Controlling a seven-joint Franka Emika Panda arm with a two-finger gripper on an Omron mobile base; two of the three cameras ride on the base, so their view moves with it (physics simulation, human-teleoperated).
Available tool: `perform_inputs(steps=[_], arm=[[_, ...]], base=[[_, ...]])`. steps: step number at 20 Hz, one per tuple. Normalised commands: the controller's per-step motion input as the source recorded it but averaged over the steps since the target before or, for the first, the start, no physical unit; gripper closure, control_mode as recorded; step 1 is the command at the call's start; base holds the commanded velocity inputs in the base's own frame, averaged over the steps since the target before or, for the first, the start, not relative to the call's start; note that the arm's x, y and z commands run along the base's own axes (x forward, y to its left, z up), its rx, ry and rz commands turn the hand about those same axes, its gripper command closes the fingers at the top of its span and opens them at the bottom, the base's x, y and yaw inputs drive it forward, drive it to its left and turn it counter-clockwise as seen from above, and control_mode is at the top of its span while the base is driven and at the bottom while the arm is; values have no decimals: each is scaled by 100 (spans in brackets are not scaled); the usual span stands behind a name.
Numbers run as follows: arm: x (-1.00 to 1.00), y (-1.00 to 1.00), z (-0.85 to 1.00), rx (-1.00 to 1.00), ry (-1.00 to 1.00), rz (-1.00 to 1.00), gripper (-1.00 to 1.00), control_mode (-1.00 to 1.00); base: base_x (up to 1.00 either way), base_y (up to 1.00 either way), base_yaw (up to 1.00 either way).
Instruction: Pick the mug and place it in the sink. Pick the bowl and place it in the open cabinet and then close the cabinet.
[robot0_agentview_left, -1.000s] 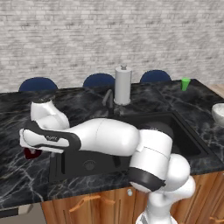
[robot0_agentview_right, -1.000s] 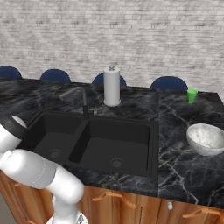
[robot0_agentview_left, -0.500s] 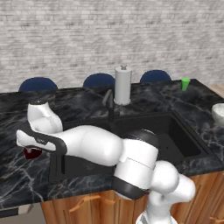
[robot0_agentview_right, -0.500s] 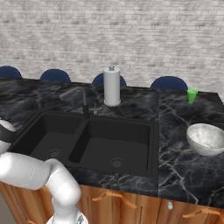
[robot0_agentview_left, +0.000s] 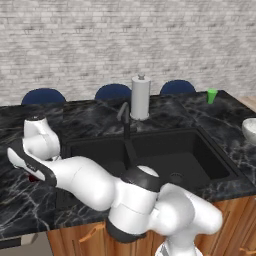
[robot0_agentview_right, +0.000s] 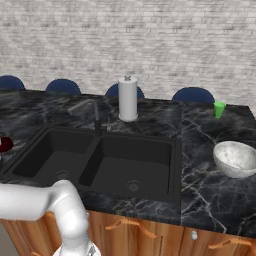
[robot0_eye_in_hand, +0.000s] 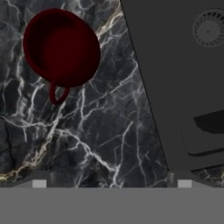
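In the left base view the arm reaches to nine o'clock over the counter (robot0_agentview_left: 90, 122) left of the sink (robot0_agentview_left: 150, 155), in the right base view the mug (robot0_agentview_right: 5, 144) sits at nine o'clock and the bowl (robot0_agentview_right: 235, 158) at three, and the hand view shows the mug (robot0_eye_in_hand: 61, 48) at eleven o'clock on the marble beyond the gripper (robot0_eye_in_hand: 111, 183), whose fingers stand wide apart and hold nothing.

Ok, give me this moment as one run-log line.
phase: reaching for mug | gripper: open, above counter, empty | mug: upright on counter, left of sink | bowl: on counter, right of sink
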Motion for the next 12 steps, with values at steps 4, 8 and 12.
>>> perform_inputs(steps=[4,8,12], arm=[[0,0,-13,0,0,0,-100,-100],[0,0,-23,0,0,0,-100,-100],[0,0,-30,0,0,0,-100,-100]], base=[[0,0,0],[0,0,0],[0,0,0]])
